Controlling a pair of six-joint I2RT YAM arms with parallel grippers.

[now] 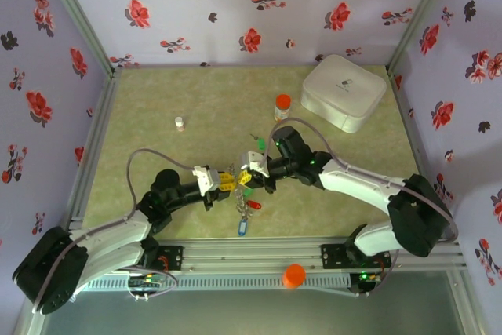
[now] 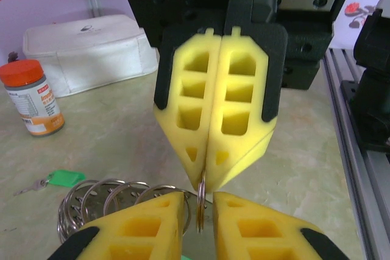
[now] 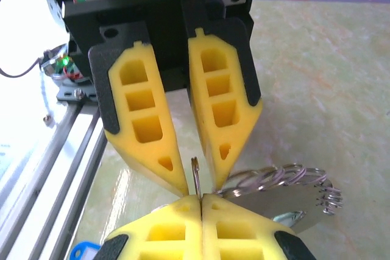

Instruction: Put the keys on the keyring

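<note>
Here, mid-table, the right gripper (image 3: pixel 201 198) is pinched tight on the thin keyring (image 2: pixel 201 205), held edge-on, with the left gripper (image 3: pixel 199 179) narrowly parted around the same ring. A green-tagged key (image 2: pixel 64 178) lies loose nearby. Threading seems in hand, and the next move likely calls for closing the left gripper on the ring, then letting the right let go and regrip.

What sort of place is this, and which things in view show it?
Probably a robot test booth: flowered walls enclose a table, and a left arm and right arm are bolted to a metal rail.
</note>
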